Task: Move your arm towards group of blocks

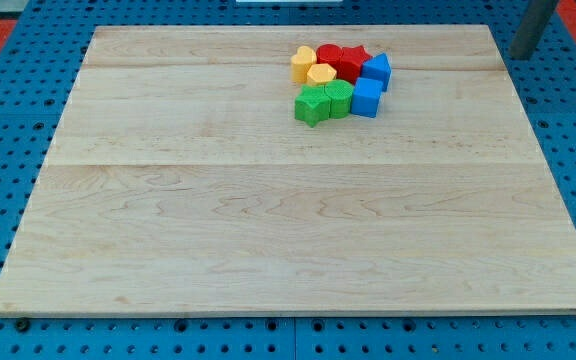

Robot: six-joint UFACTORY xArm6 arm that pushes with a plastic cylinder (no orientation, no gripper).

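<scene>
Counter (268,230) of pale wood planks sits on a blue pegboard (8,60). You see my tip (521,55) off its top-right corner, well apart from the clustered blocks (343,80); no hand, nothing held.

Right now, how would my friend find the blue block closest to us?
Look at the wooden board, then the huddle of coloured blocks near the view's top. Two blue blocks sit on its right edge; the blue cube is the lower one, right beside a green block.

A single camera looks down at a slant from the near edge, taking in the whole worktop (268,250).
</scene>
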